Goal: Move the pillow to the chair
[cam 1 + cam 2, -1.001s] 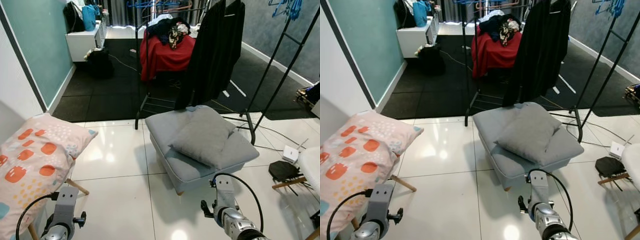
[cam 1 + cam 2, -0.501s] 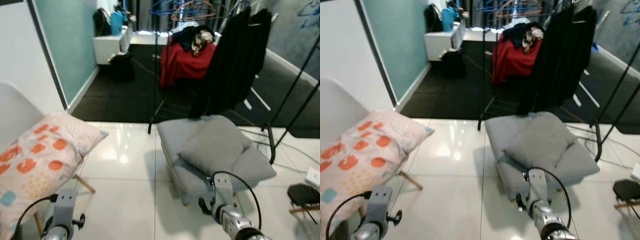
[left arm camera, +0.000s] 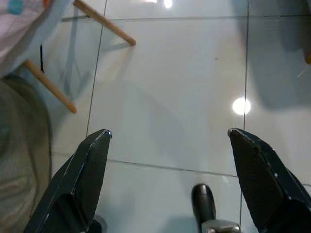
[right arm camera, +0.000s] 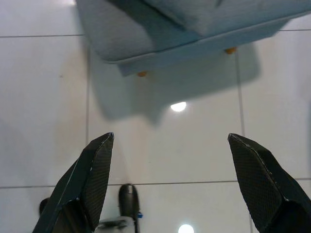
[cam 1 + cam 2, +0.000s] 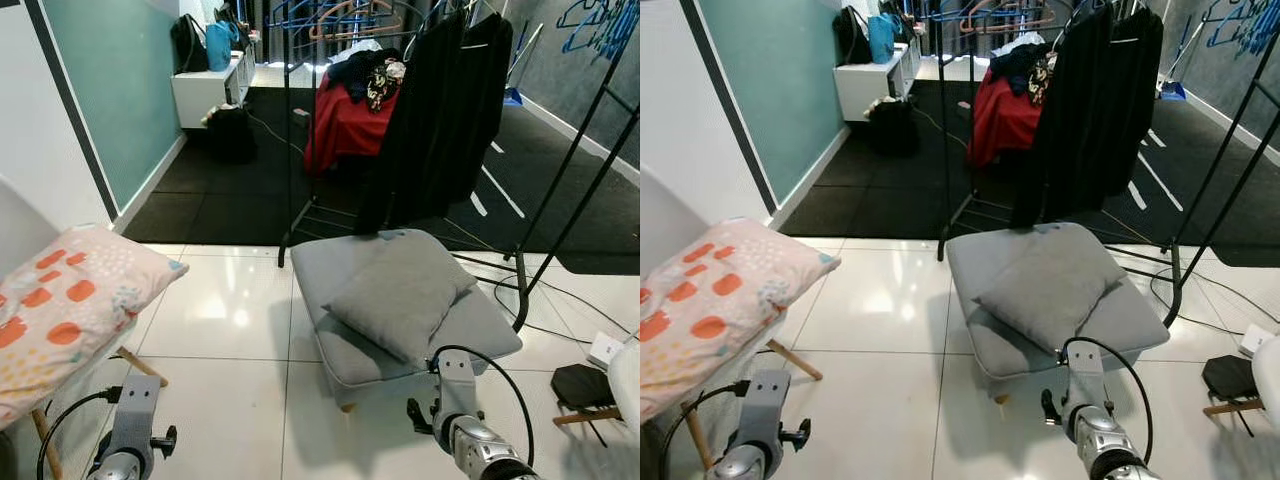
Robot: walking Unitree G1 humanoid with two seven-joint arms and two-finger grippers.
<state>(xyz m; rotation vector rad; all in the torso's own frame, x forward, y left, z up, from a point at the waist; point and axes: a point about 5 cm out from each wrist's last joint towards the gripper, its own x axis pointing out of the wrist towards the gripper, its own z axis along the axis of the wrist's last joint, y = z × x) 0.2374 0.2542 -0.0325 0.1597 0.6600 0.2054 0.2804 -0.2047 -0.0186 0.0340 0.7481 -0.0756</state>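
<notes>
**Facing the grey pillow, nothing picked up yet**

Standing on the glossy white tile floor w/ both arms hanging low, prob just parked there bc the robot is walking/lining up, not reaching. Left gripper has its two black fingers spread wide apart over bare tile, nothing between them. Right gripper same deal, fingers wide apart, pointing down at the floor just in front of the low grey upholstered ottoman.

Task's thing imo = the plain grey fabric pillow, lying tilted on top of that ottoman, leaning toward its back edge, straight ahead and a bit to the robot's right. Off to the left there's a white chair with wooden legs already carrying a pink pillow with orange blotches, so space on the seat looks tight.

Behind the ottoman: black metal clothes rack w/ dark garments, so approach from the front makes sense. Grab not started afaict.
</notes>
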